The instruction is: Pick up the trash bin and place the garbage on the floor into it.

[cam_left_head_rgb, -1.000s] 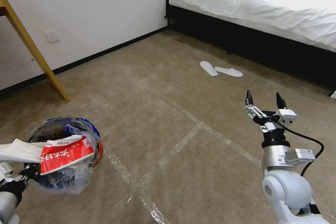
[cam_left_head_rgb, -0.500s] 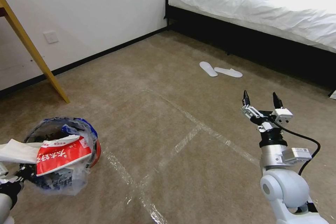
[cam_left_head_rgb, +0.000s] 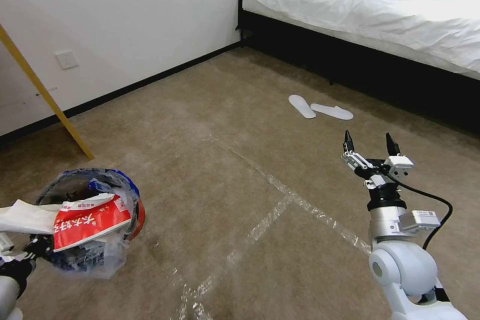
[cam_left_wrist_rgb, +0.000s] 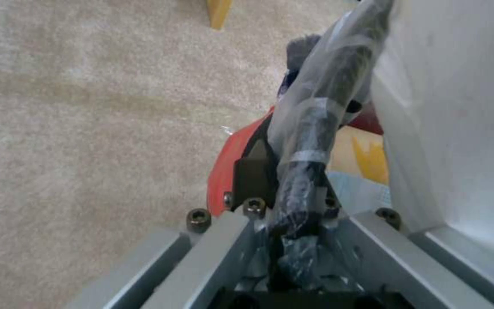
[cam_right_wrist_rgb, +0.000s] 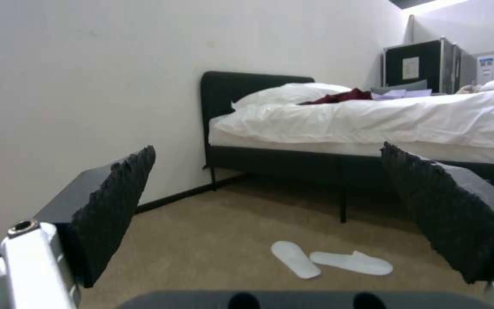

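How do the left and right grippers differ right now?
The left gripper is shut on the trash bin, clamping its bag-wrapped rim; the right gripper is open and holds nothing. The left sits low at the robot's left side with the bin full of garbage; the right is raised, fingers pointing toward the bed. Both are above the floor.

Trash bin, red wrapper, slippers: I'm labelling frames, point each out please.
trash bin (cam_left_head_rgb: pixel 140 217), head view, red side wall.
red wrapper (cam_left_head_rgb: pixel 90 223), head view, printed face.
slippers (cam_left_head_rgb: pixel 302 106), head view, left slipper's sole.
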Available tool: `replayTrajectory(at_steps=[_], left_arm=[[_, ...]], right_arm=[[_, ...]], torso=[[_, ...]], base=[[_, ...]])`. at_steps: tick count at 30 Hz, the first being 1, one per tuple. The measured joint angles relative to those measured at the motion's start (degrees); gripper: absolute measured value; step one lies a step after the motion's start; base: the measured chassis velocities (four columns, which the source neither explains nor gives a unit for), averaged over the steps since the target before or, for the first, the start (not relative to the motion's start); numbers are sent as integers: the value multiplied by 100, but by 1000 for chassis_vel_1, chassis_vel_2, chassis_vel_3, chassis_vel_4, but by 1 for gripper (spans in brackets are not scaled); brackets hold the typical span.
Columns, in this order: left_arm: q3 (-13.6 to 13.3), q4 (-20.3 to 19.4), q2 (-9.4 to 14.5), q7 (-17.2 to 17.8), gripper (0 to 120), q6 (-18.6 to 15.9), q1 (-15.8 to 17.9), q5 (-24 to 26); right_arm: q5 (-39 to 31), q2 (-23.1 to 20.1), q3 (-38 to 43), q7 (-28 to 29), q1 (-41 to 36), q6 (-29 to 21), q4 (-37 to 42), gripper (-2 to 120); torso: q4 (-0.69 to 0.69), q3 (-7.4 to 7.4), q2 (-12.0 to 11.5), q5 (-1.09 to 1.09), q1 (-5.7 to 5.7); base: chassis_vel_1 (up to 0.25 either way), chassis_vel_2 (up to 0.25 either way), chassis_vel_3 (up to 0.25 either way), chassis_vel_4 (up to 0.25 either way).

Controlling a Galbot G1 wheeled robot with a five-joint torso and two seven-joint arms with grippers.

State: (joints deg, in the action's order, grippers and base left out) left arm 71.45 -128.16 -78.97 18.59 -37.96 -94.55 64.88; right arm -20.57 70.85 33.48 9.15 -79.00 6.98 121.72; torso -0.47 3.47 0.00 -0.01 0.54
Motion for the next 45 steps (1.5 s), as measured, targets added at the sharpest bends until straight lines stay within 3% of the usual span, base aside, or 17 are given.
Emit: replayTrajectory(at_steps=[45], left_arm=[[-25,117,33,13,0,0,84,-11]], right_arm=[[364,75,-195,-3,105,63,-265,100]], torso=[[-1,0,0,-1,0]], base=[[-143,145,141,-143]])
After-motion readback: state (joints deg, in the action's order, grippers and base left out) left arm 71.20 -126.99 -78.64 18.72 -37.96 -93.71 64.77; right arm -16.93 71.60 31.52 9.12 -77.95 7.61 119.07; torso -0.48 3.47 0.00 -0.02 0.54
